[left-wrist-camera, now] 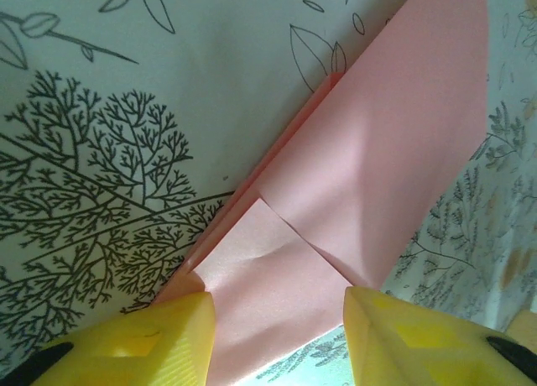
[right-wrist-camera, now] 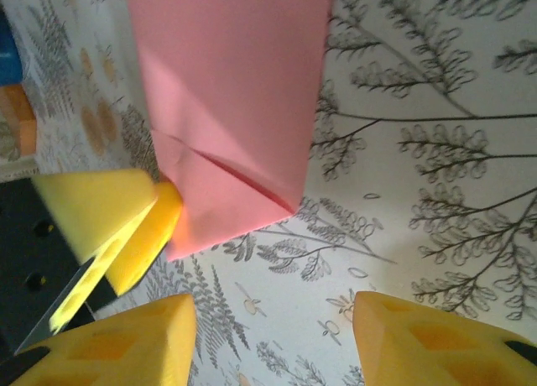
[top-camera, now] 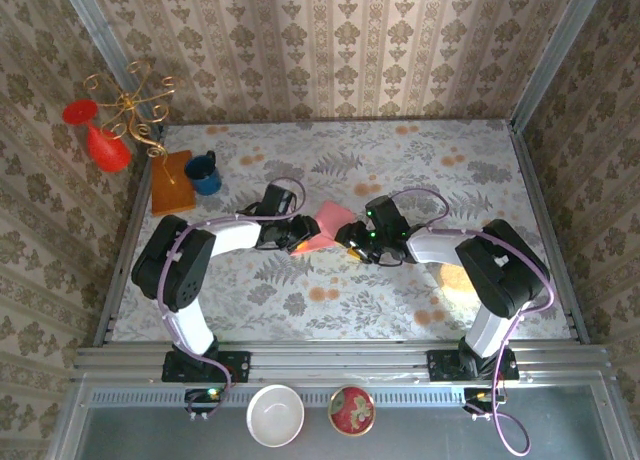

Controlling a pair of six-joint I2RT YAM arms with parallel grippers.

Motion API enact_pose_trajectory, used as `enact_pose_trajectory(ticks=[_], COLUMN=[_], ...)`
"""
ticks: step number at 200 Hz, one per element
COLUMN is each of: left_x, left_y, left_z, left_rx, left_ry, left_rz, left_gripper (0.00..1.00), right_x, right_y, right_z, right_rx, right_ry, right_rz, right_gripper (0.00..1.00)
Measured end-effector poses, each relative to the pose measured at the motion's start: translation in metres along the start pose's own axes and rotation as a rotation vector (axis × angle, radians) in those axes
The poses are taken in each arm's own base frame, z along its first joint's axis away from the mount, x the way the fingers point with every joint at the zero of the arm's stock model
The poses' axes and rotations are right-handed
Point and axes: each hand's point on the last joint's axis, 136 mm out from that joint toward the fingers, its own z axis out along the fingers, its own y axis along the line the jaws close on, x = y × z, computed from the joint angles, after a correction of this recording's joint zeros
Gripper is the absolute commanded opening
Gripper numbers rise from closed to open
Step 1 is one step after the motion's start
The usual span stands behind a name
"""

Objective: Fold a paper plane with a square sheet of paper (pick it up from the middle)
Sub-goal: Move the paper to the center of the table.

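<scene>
Straddling the folded sheet of paper [left-wrist-camera: 377, 151], left gripper [left-wrist-camera: 277, 300] jaws stand half open, unclamped; right gripper [right-wrist-camera: 273, 302] jaws gape empty. Risk: closing could drag the flaps, skewing creases.

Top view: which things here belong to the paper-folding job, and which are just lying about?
Job:
pink paper, partly folded
left end effector
right end effector

Lying about:
blue mug
orange-brown board
red vase
gold stand
white bowl
patterned bowl
</scene>
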Motion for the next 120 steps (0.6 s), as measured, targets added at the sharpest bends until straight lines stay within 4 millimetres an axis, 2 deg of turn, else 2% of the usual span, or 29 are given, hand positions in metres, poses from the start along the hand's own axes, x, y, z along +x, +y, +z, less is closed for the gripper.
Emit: enact_pose_trajectory(ticks=[32,76,120], left_x=[0.004,0.004,-0.007], left_y=[-0.004,-0.016,-0.032], left_z=[-0.003,-0.019,-0.020], left_rx=[0.013,0.034,0.049], left_ry=[0.015,0.013,0.002], left_rz=[-0.016,-0.003,0.042], left_gripper=[0.46,0.46,0.46], right_x=[0.000,-0.005,-0.005], right_y=[-0.005,0.001,0.001], right_z=[0.007,0.011,0.011], right_rx=[0.014,0.007,0.006], right_ry=[0.008,0.005,0.004], right_rz=[0.032,0.029,0.029], right_gripper=[0.43,0.43,0.44])
